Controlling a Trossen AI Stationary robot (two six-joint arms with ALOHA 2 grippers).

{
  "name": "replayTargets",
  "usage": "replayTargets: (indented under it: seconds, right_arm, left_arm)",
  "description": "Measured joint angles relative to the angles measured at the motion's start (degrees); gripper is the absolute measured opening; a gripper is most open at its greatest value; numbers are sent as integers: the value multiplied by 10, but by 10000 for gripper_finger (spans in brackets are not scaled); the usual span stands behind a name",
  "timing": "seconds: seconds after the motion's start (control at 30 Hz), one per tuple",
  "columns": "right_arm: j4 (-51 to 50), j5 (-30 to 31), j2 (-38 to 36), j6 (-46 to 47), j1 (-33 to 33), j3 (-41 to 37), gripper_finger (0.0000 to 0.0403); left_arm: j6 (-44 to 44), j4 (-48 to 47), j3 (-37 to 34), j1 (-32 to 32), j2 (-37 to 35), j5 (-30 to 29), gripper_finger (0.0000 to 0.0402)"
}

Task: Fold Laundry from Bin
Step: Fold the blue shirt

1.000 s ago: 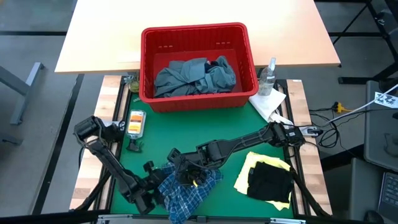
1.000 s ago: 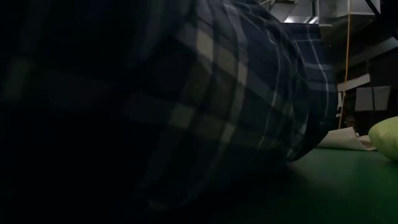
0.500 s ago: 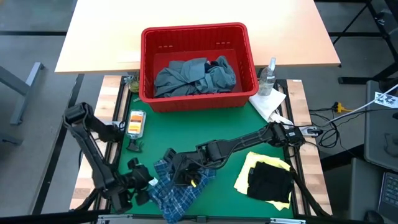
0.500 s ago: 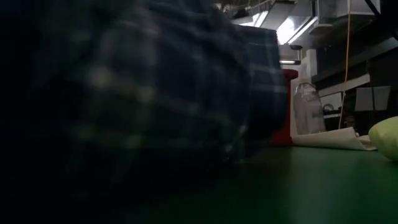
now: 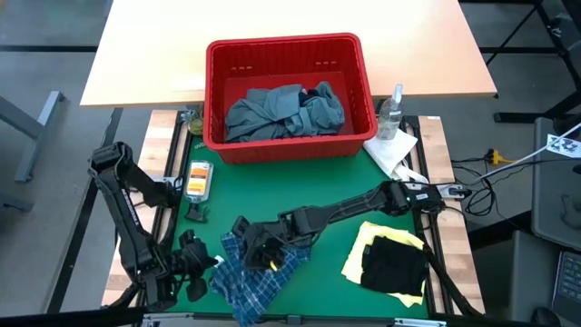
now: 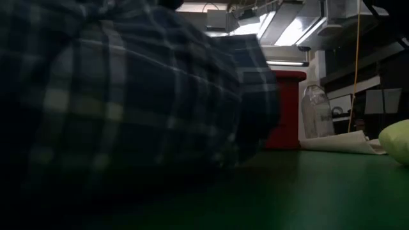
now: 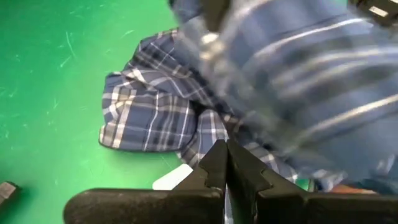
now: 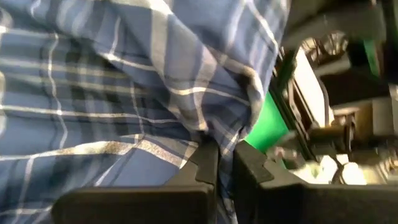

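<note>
Gripping: our right gripper [image 5: 263, 257] has its 2 dark fingers [image 8: 208, 158] nearly together, pinched on a fold of the blue-white plaid shirt [image 5: 250, 277] at the front of the green mat [image 5: 318, 177].
Left gripper: our left gripper [image 5: 195, 272] sits at the shirt's left edge, front-left of the mat; its 2 fingers [image 7: 214, 165] are pressed fully together. We cannot tell if any cloth is caught between them; the wrist view shows the tips meeting right at a plaid fold.
Shirt: bunched in a crumpled heap, part lifted off the mat between the 2 grippers, rest lying on it. In the low view it fills most of the frame.
Bin: red rectangular plastic basket with slotted walls [image 5: 218, 91] at the back of the mat, holding a large grey-blue garment [image 5: 277, 113] in a loose pile, well apart from the shirt.
Folded stack: dark navy garment [image 5: 395, 263] lying flat on top of a small yellow garment [image 5: 363, 245] at the front-right of the mat, just beside the right arm.
Other: clear spray bottle [image 5: 392, 113] and white paper towel [image 5: 390, 150] to the right of the bin; small orange-labelled item [image 5: 197, 179] at the mat's left edge.
Tables: mat sits on a wood-framed table [image 5: 150, 145]; a pale wooden tabletop [image 5: 145, 54] lies behind the bin.
</note>
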Motion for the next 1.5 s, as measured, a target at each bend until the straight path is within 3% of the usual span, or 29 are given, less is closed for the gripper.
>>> replayTargets:
  seconds: [0.6,0.97,1.07,1.33,1.5]
  right_arm:
    - [55,4,92,22,-47,0,21]
    - [52,5,92,21,-46,3,23]
    - [49,5,92,21,-46,3,41]
    - [51,44,92,20,-44,3,138]
    - [25,51,74,19,-38,5,157]
  left_arm:
    - [-65,-78,0,-27,-39,26,0]
    - [-29,18,0,-17,-40,-51,0]
    - [-16,33,0,-6,-40,-51,0]
    - [36,39,0,19,-40,-50,1]
    - [74,42,0,34,-40,-50,33]
